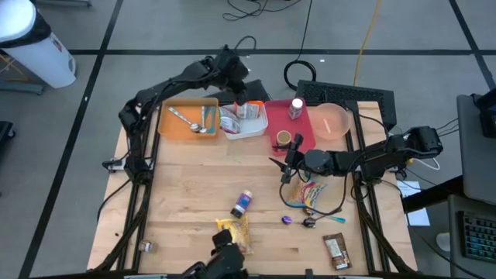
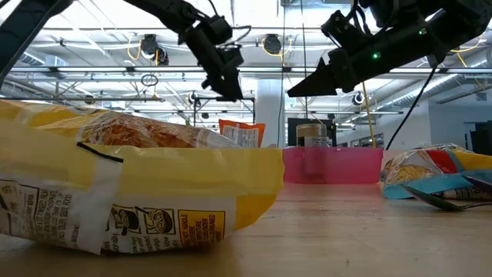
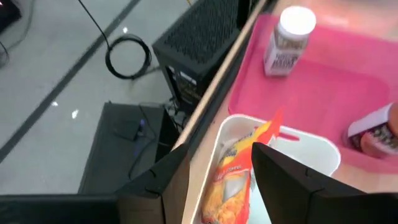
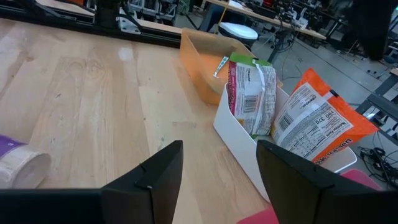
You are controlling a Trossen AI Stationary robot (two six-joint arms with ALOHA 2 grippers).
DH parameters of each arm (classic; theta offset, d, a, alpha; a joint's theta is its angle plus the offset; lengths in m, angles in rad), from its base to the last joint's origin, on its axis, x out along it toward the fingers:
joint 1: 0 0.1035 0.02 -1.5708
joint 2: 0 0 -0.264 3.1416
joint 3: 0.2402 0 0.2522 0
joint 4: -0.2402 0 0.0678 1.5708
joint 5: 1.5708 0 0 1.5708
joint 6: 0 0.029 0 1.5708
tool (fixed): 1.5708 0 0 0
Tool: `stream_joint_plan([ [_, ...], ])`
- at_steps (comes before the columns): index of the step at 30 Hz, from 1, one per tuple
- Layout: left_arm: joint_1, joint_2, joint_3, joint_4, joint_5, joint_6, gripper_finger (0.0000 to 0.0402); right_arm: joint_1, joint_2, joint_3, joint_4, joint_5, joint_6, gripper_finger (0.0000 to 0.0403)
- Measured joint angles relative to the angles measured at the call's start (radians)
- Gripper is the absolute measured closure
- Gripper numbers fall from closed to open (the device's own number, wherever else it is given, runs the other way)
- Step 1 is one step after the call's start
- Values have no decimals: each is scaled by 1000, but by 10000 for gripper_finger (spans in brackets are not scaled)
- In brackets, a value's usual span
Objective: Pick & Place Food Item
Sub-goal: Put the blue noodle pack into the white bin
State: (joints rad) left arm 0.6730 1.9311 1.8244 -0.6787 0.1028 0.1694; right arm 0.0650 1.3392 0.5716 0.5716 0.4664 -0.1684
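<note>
The left gripper (image 1: 242, 99) hung over the white bin (image 1: 256, 132), its fingers (image 3: 298, 180) spread apart with nothing between them. Directly below it an orange snack bag (image 3: 233, 171) stood inside the bin, leaning against the wall on the side nearer the table's far edge; from the right wrist view a second, pink-and-green packet (image 4: 252, 99) stood in the same bin beside it. That placement, with the jaws clear of the bag, read as the release step of a pick and place just finishing. Beyond the bin from the gripper sat the pink tray (image 1: 310, 143), with two small jars (image 1: 297, 108) on it.

The right gripper (image 1: 291, 167) waited above the bare wood near the tray's front corner, fingers likewise parted and empty; a colourful snack bag lay just beside it on the table. The next move probably called for the left arm to move left, already clear of the bin's rim, before going for another item.
</note>
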Motion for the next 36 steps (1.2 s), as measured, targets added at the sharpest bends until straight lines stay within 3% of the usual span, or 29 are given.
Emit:
stream_joint_plan([
  [16,32,-262,0,-5,4,-21,220,0,0,0,-29,0,9,206],
  [27,31,-443,-5,-311,87,36,220,0,0,0,-30,0,25,206],
  [32,16,-499,-115,-326,135,43,220,0,0,0,-22,0,26,206],
  [36,-6,-559,-274,-239,137,41,220,0,0,0,-22,0,26,206],
])
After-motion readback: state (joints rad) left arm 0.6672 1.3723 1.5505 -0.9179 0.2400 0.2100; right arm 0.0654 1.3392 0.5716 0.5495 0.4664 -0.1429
